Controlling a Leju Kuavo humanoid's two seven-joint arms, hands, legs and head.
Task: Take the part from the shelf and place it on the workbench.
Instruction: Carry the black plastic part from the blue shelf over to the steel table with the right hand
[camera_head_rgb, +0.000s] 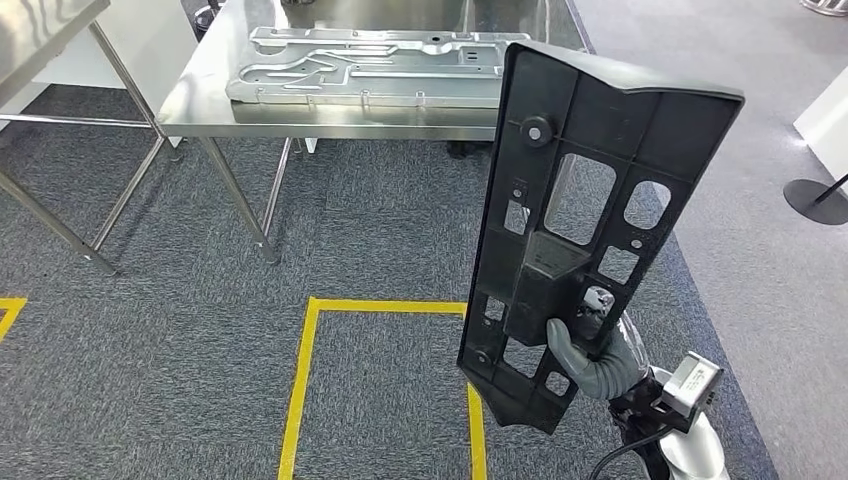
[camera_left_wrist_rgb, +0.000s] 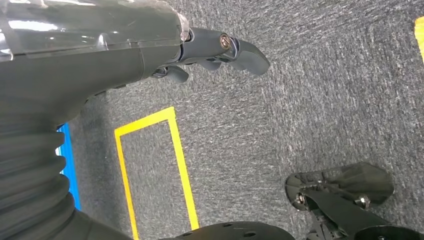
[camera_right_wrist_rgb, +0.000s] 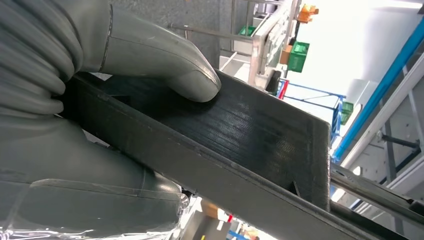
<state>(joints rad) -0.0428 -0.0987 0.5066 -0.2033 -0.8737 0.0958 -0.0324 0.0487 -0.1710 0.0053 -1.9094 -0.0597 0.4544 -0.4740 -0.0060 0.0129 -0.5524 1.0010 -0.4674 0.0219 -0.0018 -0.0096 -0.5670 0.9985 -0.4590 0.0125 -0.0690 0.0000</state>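
Note:
A long black plastic part (camera_head_rgb: 570, 230) with several cut-out holes stands upright in front of me, held near its lower end by my right hand (camera_head_rgb: 590, 355). Up close, the grey thumb (camera_right_wrist_rgb: 165, 65) presses on the part's flat black face (camera_right_wrist_rgb: 250, 135). Beyond it stands the steel workbench (camera_head_rgb: 200, 95), with a flat silver metal panel (camera_head_rgb: 370, 65) lying on it. My left hand (camera_left_wrist_rgb: 215, 50) hangs over the carpet, fingers loosely curled and holding nothing.
Yellow tape (camera_head_rgb: 300, 380) marks a rectangle on the grey carpet between me and the workbench. A second metal table (camera_head_rgb: 40, 30) stands at far left. A black stanchion base (camera_head_rgb: 815, 200) sits on the smooth floor at right.

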